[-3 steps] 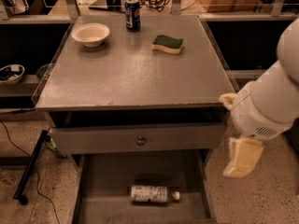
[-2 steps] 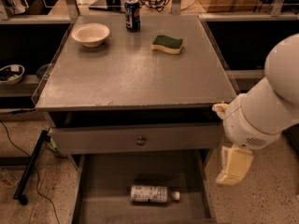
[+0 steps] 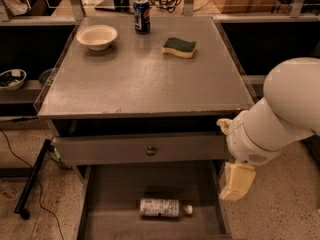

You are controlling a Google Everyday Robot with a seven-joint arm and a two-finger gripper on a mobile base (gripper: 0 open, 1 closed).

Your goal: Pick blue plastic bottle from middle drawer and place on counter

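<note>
The blue plastic bottle lies on its side in the open middle drawer, its white cap pointing right. The drawer is pulled out at the bottom of the view, below the counter. My gripper hangs at the end of the white arm, at the drawer's right side wall, above and to the right of the bottle and apart from it. It holds nothing that I can see.
On the counter stand a cream bowl, a dark blue Pepsi can and a green-and-yellow sponge. A shut drawer front with a round knob sits above the open drawer. A black pole and cables lie on the floor at left.
My arm and gripper have moved left and a little down, closer to the right side of the open drawer. The bottle has not moved.
</note>
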